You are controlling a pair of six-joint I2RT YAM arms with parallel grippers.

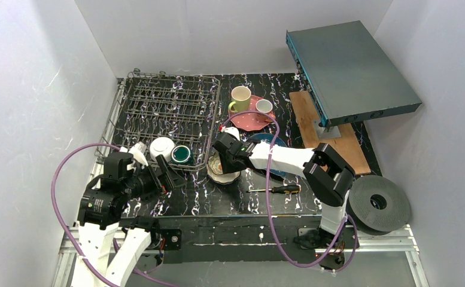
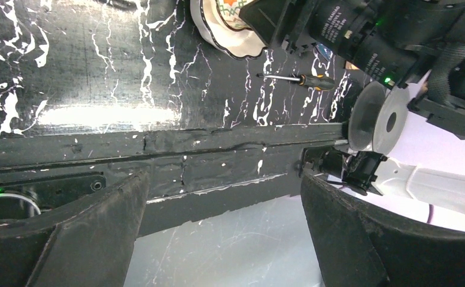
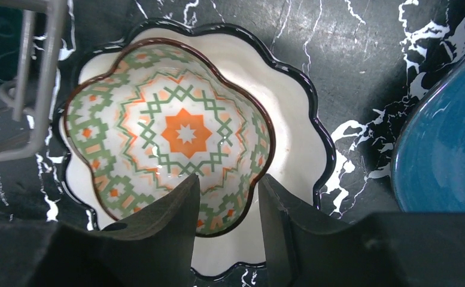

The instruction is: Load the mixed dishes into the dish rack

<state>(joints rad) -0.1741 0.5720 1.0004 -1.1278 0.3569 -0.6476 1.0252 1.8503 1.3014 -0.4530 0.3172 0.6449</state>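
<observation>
Beside the dish rack, right gripper straddles the floral cream bowl rim, grip unclear; left gripper gapes.

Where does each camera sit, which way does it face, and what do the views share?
Top: above and behind, looking down on the table; both arms show.
Left wrist: faces across the table's near edge toward the right arm; own open fingers show.
Right wrist: looks straight down into the bowl; own fingers show.
Shared: all three show the bowl.
</observation>
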